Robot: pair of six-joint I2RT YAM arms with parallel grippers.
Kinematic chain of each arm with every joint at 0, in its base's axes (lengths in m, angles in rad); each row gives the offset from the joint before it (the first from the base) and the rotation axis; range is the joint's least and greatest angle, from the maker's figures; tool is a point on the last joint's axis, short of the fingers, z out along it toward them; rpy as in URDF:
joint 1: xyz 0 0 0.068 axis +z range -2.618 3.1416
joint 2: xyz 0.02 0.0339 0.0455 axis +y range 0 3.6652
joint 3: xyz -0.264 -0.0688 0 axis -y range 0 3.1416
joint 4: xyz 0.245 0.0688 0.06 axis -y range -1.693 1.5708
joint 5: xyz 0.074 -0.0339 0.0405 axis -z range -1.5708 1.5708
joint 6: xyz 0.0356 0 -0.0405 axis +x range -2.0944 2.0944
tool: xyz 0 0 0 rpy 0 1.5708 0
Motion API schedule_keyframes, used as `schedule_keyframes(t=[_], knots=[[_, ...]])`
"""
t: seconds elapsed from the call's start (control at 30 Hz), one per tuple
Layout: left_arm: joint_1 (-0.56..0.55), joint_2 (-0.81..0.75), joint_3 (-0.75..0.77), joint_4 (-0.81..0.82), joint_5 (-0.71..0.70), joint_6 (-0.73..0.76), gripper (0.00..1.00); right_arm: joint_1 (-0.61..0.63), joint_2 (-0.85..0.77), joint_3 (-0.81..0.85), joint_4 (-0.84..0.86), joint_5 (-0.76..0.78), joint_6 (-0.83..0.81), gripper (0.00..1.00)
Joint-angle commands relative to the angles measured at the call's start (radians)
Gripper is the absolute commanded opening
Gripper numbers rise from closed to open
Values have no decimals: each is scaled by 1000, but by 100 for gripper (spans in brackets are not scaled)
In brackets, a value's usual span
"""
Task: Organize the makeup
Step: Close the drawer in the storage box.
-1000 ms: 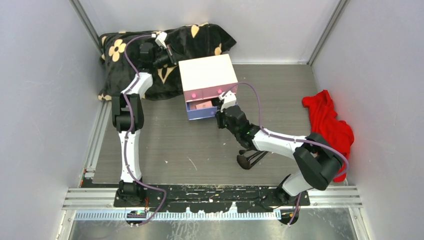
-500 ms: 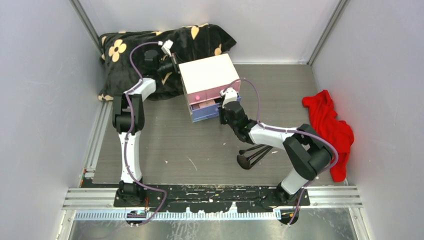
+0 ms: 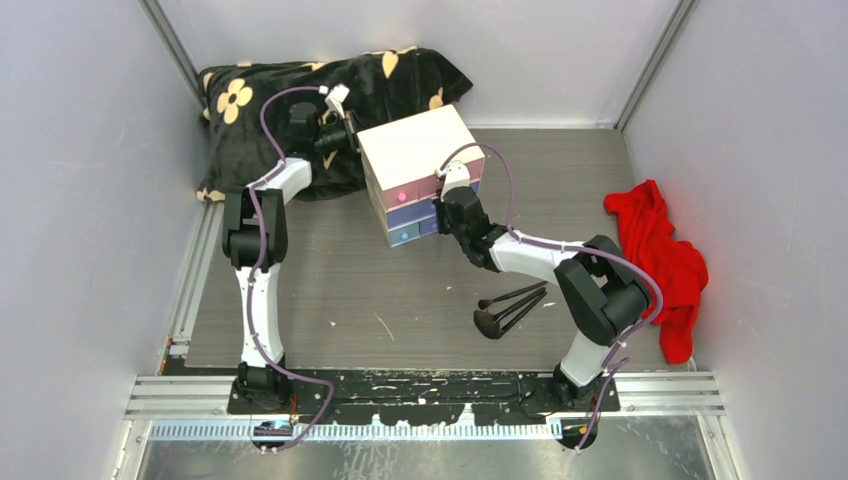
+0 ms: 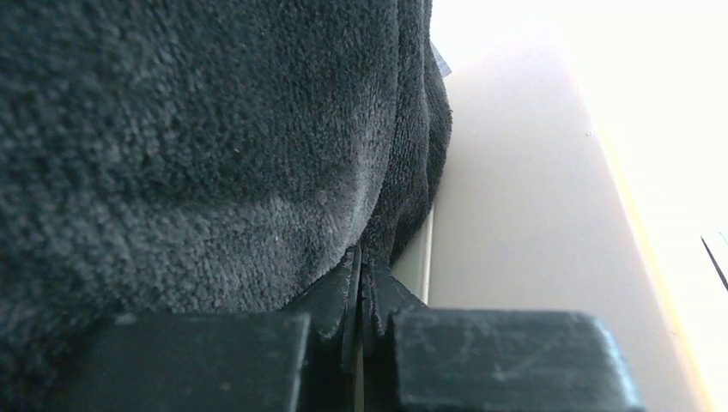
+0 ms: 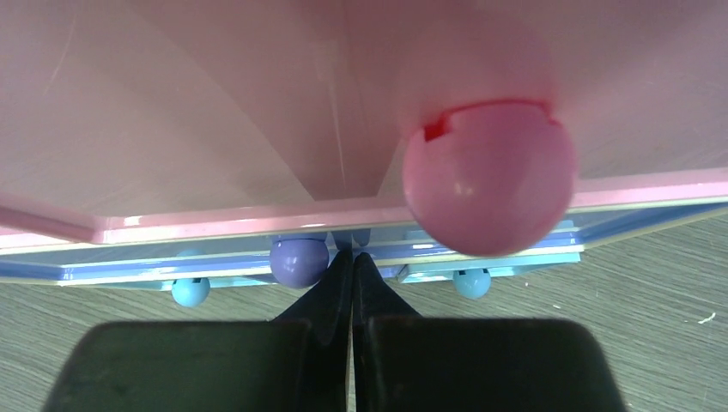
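The table (image 3: pixel 330 290) carries the black flowered blanket (image 3: pixel 300 90) in its far left corner and the red cloth (image 3: pixel 660 255) heaped at the right edge, neither of them mine to sort. Between them the cream drawer box (image 3: pixel 412 150) stands skewed. My left gripper (image 4: pixel 360 264) is tucked between the blanket's plush and the box's back wall, fingers pressed together on nothing. I judge its job is to brace, because a push on the front would slide the box unless the back is held firm.

My right gripper (image 5: pixel 352 257) is likewise closed and empty, its tips touching the front of the blue drawer (image 5: pixel 515 245), under the pink drawer (image 5: pixel 215 129). The step, as I read it, is seating that drawer. I should press straight along its run, near the middle of the front, gently, and stop once it sits level with the pink one, since an off-centre shove would twist the box further. From above all three fronts look shut or nearly so, but I cannot tell whether the blue one is fully home. Whatever the drawers hold is hidden.

The black-handled brushes (image 3: pixel 510 308) lie loose on the table near my right arm, well apart from the box and in no drawer. They are the only makeup I can see.

Smallest are the knobs: the pink knob (image 5: pixel 489 176), then the purple knob (image 5: pixel 299 262) just beside my tips
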Motion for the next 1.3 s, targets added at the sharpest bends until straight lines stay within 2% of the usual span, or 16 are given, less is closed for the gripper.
schedule_keyframes(t=[0.0,0.2,0.27,0.4,0.5,0.57,0.63,0.67,0.73,0.83,0.97,1.1,1.27], knots=[[-49,-55,-30,-41,76,18,2,-10,-3,74,144,-21,-5,1],[-30,-73,-53,-65,25,26,2,-10,-168,-90,90,10,17,1],[-19,-87,-69,-84,-11,36,2,-10,-238,-129,52,15,16,5],[11,-116,-75,-156,-59,61,6,-10,-369,-167,-60,28,-1,31],[50,-127,-76,-186,-69,38,8,-11,-440,-207,-92,85,-13,56],[80,-146,-108,-151,-78,4,8,-20,-455,-211,-119,82,-34,63],[113,-174,-156,-127,-100,-10,10,-25,-441,-196,-166,66,-51,64],[122,-189,-169,-135,-111,-1,15,-27,-430,-190,-189,51,-51,64],[140,-209,-179,-176,-126,34,19,-26,-416,-191,-214,11,-34,64],[158,-238,-190,-250,-146,87,32,-26,-417,-226,-187,-19,-7,63],[162,-295,-228,-332,-197,139,43,-26,-404,-252,-142,-23,-2,63],[162,-354,-305,-343,-248,146,58,-27,-346,-227,-110,-116,-6,61],[148,-445,-443,-330,-332,176,66,-26,-250,-202,-37,-229,3,57]])
